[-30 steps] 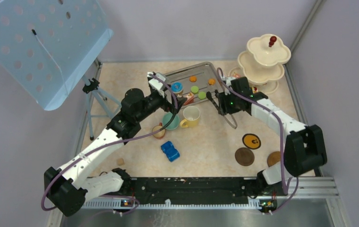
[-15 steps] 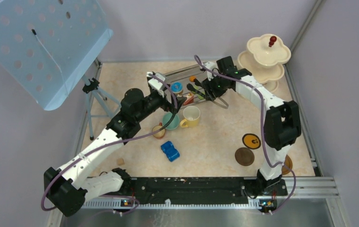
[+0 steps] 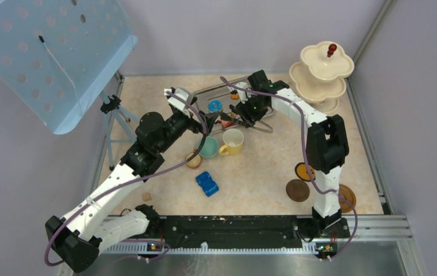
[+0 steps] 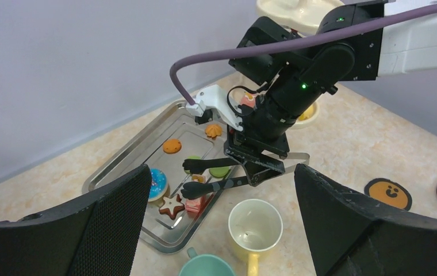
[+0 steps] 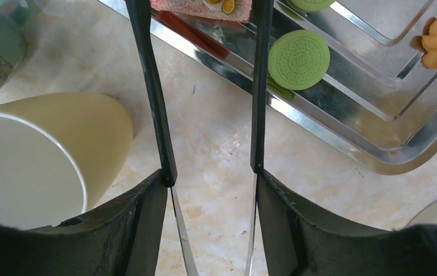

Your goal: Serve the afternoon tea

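Yellow mug [image 3: 233, 140] and teal cup [image 3: 207, 148] crowding tray's [image 4: 190, 129] near edge, bare tabletop [image 3: 262, 164] to their right

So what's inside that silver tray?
Toy sweets: an orange biscuit, a blue-iced cake, a star biscuit, a green macaron. The tongs held by the right end effector cover part of the tray, so more may be hidden.

No word, number or brand can be read anywhere. The green sandwich cookie [image 5: 299, 59], lying in the metal tray [image 5: 342, 138] just inside its rim, carries a small embossed stamp at its centre, but the letters are too fine to make out. An orange coaster [image 4: 388, 193], well apart from the tray, shows only a drawn face with two dark eyes and a mouth, no lettering.
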You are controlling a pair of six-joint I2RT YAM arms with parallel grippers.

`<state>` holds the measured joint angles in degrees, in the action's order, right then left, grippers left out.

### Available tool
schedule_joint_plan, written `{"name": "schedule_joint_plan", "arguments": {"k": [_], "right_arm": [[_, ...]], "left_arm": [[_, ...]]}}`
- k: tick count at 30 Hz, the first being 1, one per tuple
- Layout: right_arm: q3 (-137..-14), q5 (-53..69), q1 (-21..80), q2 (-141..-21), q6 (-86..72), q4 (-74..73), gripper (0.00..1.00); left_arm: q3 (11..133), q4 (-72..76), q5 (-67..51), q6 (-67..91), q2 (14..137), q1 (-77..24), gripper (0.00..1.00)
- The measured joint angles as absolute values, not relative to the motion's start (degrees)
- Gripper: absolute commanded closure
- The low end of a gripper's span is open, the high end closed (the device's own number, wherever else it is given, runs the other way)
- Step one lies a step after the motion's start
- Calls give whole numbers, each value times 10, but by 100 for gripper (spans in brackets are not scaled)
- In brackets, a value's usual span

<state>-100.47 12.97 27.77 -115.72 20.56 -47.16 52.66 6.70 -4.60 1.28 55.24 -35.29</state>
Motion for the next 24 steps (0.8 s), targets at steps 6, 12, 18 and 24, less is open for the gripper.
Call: {"name": "schedule_joint_plan", "arguments": {"k": [6, 12, 18, 24], "right_arm": [[-1014, 101, 280, -1178, 208, -485, 43], [-1018, 85, 284, -1194, 210, -496, 42], [-1032, 83, 296, -1209, 215, -491, 42], [-1032, 79, 300, -1209, 229, -492, 40]], "left_arm": [[521, 69, -35, 13, 551, -353, 1], [519, 69, -34, 13, 551, -353, 1], [519, 69, -33, 13, 551, -353, 1], [519, 69, -34, 13, 551, -353, 1]]}}
